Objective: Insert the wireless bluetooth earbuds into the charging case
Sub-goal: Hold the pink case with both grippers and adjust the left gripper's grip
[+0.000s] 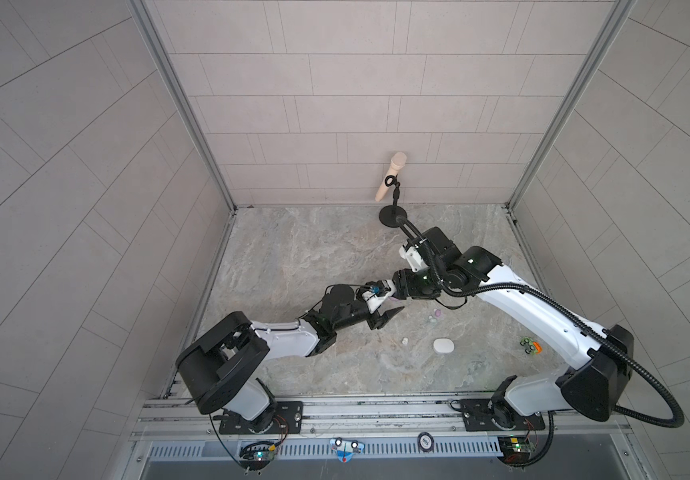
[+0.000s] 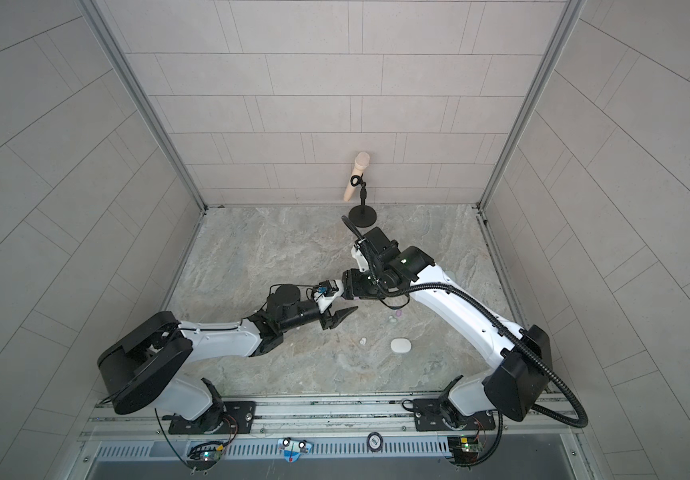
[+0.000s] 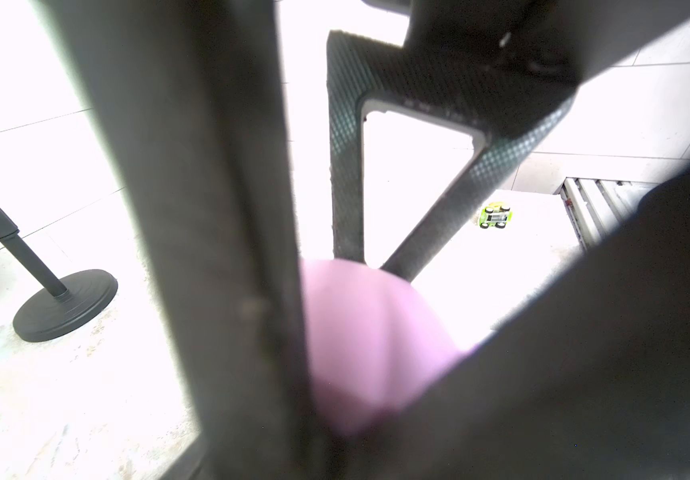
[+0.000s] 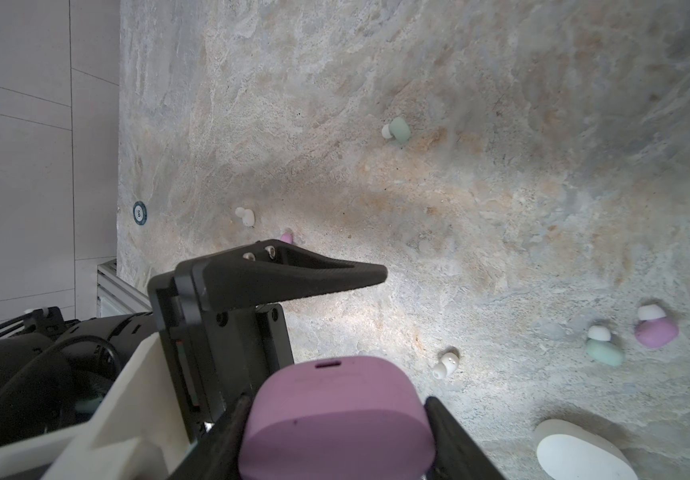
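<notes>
6 wireless bluetooth earbuds [image 4: 397, 129] lie scattered loose on the marble surface [image 4: 501, 187], 3 of them near a white case [image 4: 580, 453]. The lilac charging case [image 4: 335, 399] sits clamped in the right hand [image 4: 337, 432]. Just beside it, the left hand [image 1: 385, 318] stands apart, empty.

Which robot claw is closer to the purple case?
Right. The right gripper is shut on the purple case, with a finger on each side. The left gripper is open right beside the case.
</notes>
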### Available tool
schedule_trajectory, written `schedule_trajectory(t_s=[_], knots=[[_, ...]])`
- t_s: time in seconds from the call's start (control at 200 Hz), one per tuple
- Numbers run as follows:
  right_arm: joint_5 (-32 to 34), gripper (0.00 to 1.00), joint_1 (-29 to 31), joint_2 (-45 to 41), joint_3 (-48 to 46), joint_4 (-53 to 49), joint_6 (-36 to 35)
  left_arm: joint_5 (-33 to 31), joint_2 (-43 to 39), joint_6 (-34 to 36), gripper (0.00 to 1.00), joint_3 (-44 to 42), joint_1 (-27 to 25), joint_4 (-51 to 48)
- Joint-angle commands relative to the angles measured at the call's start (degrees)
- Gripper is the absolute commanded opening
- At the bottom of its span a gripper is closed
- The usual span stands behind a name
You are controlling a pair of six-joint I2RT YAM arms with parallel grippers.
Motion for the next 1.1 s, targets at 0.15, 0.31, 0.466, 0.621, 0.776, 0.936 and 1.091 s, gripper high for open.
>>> schedule_trajectory(t_s=[0.15, 0.31, 0.466, 0.621, 0.776, 0.936, 1.091], knots=[[0.7, 0.39, 0.6, -2.8, -1.3, 0.8, 0.9, -0.2, -3.9, -0.9, 0.68, -2.3, 0.3, 3.7], [-0.5, 0.38, 0.3, -2.8, -1.0, 0.2, 0.7, 0.7, -5.2, -1.1, 0.68, -2.9, 0.2, 3.8], [-1.9, 0.38, 0.3, -2.6, -0.7, -0.4, 0.4, 0.4, -6.1, 0.7, 0.68, -2.7, -0.3, 2.7], [-2.5, 0.37, 0.6, -2.4, -1.1, -0.5, 0.5, 1.2, -7.0, 1.8, 0.68, -1.7, -0.3, 0.7], [-2.3, 0.37, 0.8, -2.2, -1.0, -0.5, 0.0, 2.4, -7.3, 2.4, 0.67, -0.7, -0.7, -1.2], [-2.2, 0.37, 1.1, -1.6, -0.8, -1.0, -0.6, 2.4, -7.8, 2.9, 0.66, -0.3, -1.2, -2.7], [-1.6, 0.37, 1.3, -1.4, -0.8, -1.7, -1.1, 1.9, -8.6, 2.9, 0.65, -0.4, -1.2, -2.7]])
